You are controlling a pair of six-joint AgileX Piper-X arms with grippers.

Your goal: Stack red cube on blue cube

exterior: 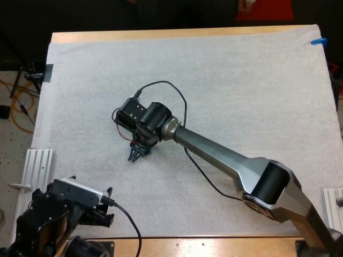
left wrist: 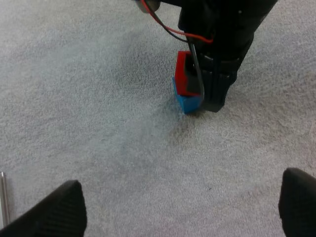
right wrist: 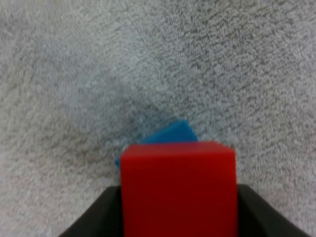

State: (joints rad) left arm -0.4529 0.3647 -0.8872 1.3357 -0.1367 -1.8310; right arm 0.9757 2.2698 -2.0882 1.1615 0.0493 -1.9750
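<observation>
The right gripper (exterior: pixel 138 152) clamps the red cube (right wrist: pixel 177 190) from both sides, directly over the blue cube (right wrist: pixel 170 133) near the middle of the white mat (exterior: pixel 241 75). Whether the two already touch is hard to tell. The blue cube sits turned against the red one, so I judge it best to centre first, lower squarely, and let go only once the red cube rests flat. Both cubes look small, matte and sharp-edged. The left gripper (left wrist: pixel 180 200) hangs open, well apart.
</observation>
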